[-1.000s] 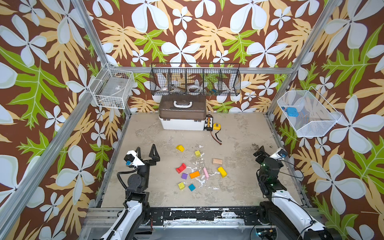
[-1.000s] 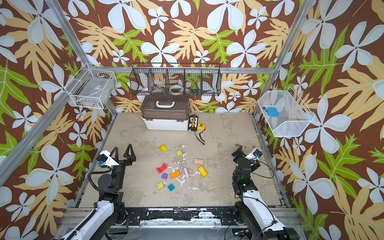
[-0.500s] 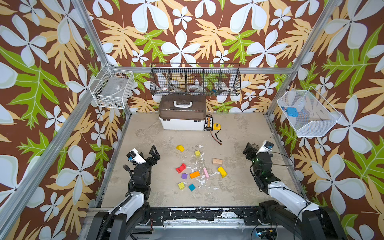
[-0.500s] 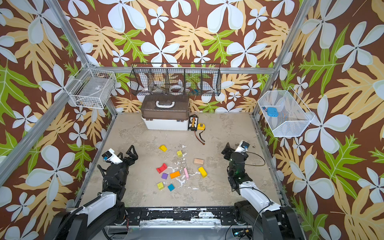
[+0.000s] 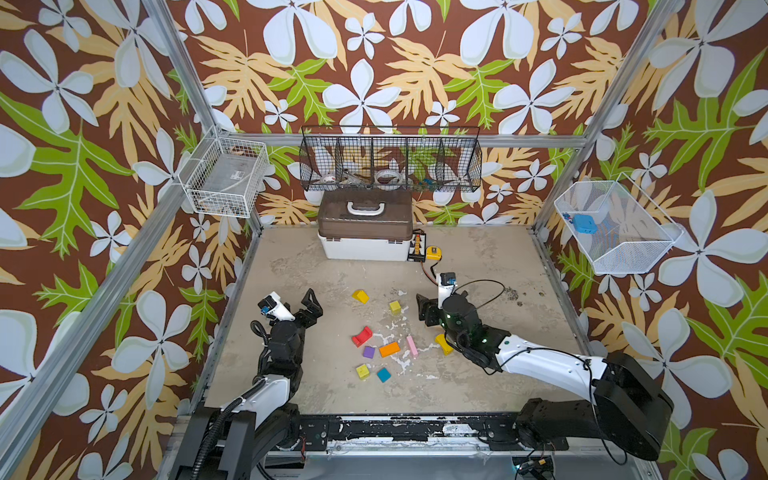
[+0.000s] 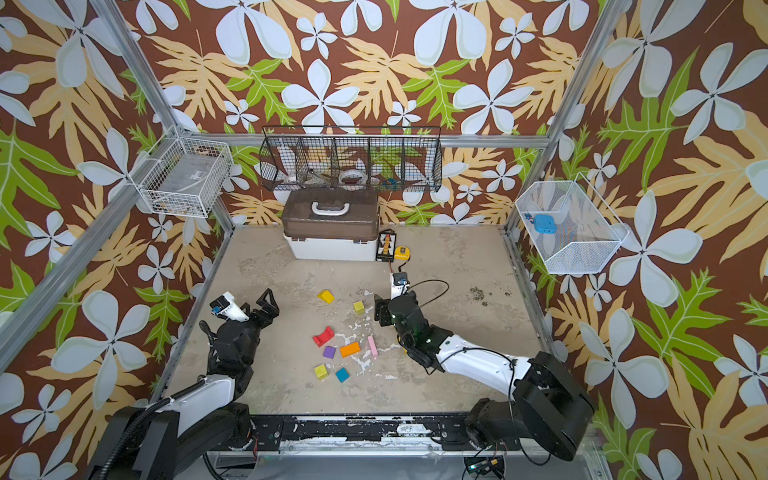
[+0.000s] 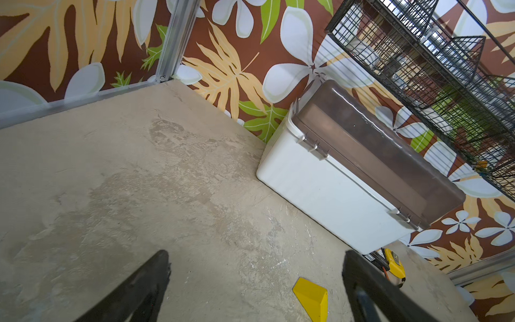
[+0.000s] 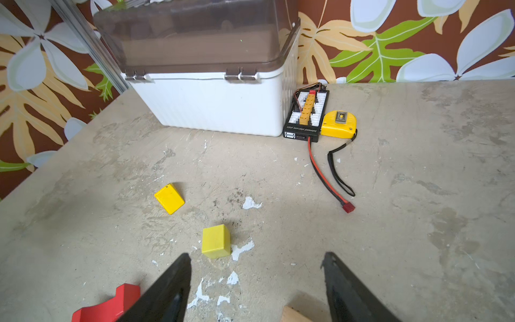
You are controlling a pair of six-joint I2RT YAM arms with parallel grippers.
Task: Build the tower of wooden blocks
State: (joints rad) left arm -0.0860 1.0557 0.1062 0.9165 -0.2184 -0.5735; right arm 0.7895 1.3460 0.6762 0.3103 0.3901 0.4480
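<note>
- Grey mottled tabletop: left rear stretch bare, wide passage.
- White plastic box with brown lid blocks rear centre; black wire basket hangs close above.
- Black connector board, yellow tape measure and red-black lead crowd the box's right side.
- Small painted wood blocks scattered mid-table, tight gaps.
- Right edge strip open.

White arms, black joints, looping black cables.
</note>
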